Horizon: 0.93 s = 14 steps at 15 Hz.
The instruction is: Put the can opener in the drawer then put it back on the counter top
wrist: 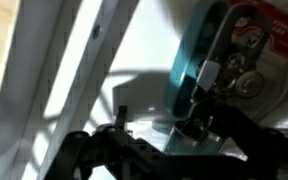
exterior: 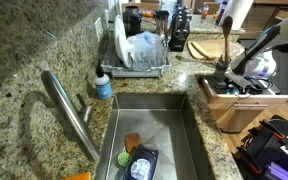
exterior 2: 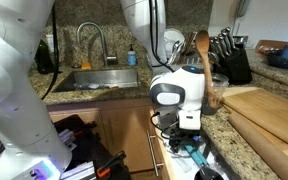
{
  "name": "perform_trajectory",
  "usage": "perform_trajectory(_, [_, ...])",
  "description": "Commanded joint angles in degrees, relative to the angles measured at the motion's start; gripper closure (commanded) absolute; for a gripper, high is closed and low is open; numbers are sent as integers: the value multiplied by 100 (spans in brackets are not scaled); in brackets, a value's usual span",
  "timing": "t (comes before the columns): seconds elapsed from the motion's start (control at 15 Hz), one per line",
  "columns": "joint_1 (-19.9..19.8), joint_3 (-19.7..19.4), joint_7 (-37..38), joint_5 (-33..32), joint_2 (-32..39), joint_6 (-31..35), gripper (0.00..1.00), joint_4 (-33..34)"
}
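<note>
The can opener (wrist: pixel 188 62) has a teal handle and a metal head. It lies in the open drawer (exterior: pixel 216 100) beside the counter. In the wrist view it sits close under my gripper (wrist: pixel 160 122), near the right finger. A white gap shows between it and the left finger, so the jaws look open. In an exterior view my gripper (exterior 2: pixel 187 133) is lowered into the drawer (exterior 2: pixel 174 162), and a bit of the teal handle (exterior 2: pixel 192 151) shows below it. In an exterior view my gripper (exterior: pixel 228 80) is down in the drawer and hides part of the can opener.
A sink (exterior: pixel 154 130) with a sponge and a tray lies beside a faucet (exterior: pixel 69 110). A dish rack (exterior: pixel 139 55), a wooden cutting board (exterior 2: pixel 269 115), a wooden spoon (exterior 2: pixel 206 60) and a knife block (exterior 2: pixel 229 60) stand on the granite counter (exterior: pixel 24 60).
</note>
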Motion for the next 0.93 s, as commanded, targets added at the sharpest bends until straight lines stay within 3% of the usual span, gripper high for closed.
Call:
perform_trajectory(0.0, [-86,56,-118,60,-78,-266,33,32])
perform_trajectory(0.33, [-131,62,-159,81,-186,-323,73,23])
perform_trajectory(0.53, [-178,71,-182,103,-144,-271,82,31])
perform_trajectory(0.73, [-287,145,-284,138,-366,-488,100,-60])
perform_trajectory(0.87, [-411,192,-483,157,-692,-703,95,-191])
